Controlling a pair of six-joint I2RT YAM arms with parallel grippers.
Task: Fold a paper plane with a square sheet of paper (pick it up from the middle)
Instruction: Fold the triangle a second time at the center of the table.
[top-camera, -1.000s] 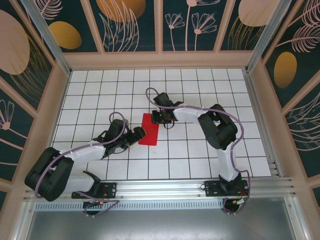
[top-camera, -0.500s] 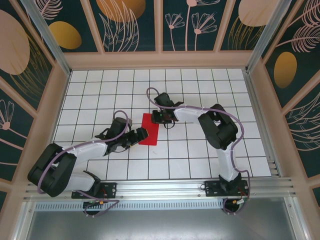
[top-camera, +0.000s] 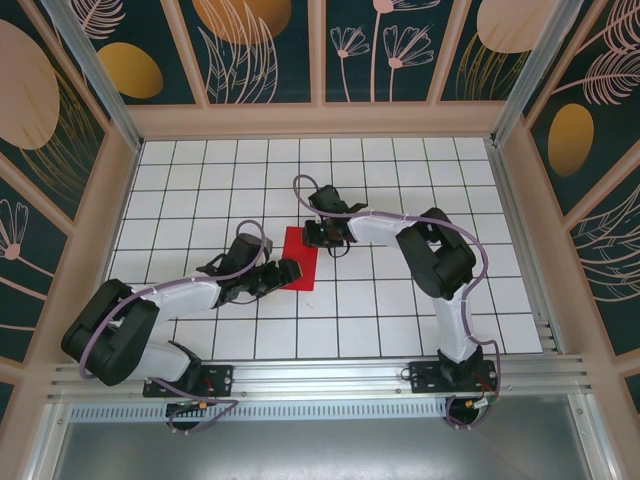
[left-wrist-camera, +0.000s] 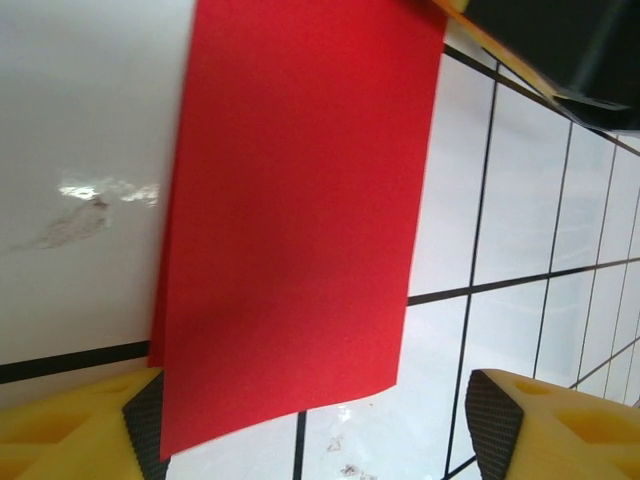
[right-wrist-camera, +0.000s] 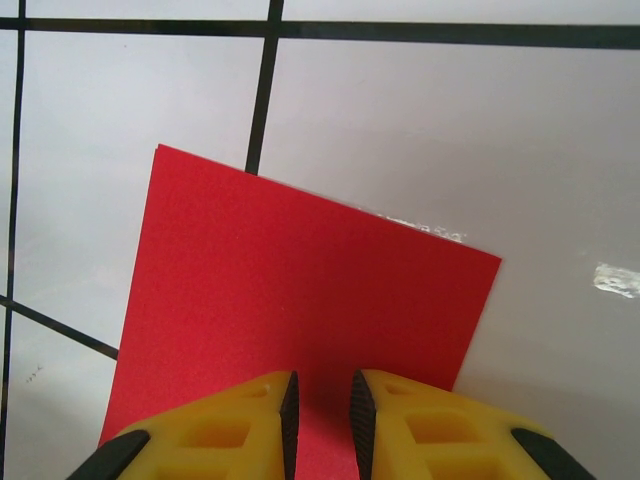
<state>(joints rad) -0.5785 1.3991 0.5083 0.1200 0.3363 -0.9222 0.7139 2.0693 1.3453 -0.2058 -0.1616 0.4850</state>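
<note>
From above, one square sheet of paper (top-camera: 299, 258) lies flat on the white gridded table (top-camera: 400, 170). It shows as a narrow red rectangle, so I judge it already folded once in half. There are two hands. The left hand (top-camera: 287, 272) is at the sheet's near end and the right hand (top-camera: 326, 236) at its far end, so the sheet lies between them. There is no pointed nose, no slanted crease and no wing, so the corner folds and the later lengthwise folds seem still to come. No finished plane is on the table.

In the left wrist view, the left hand (left-wrist-camera: 320, 415) is spread wide. The sheet (left-wrist-camera: 300, 220) stretches away ahead of it, one near corner overlapping the edge of one pad and the other pad (left-wrist-camera: 495, 425) standing well apart over bare table (left-wrist-camera: 90, 100). A second layer peeks out along one long edge.

In the right wrist view, the right hand (right-wrist-camera: 323, 405) is drawn narrow, with only a thin slit between the pads. Its tips sit over the sheet (right-wrist-camera: 300, 290), which spreads flat ahead on the table (right-wrist-camera: 450, 130). I cannot tell whether they pinch it or only press on it.
</note>
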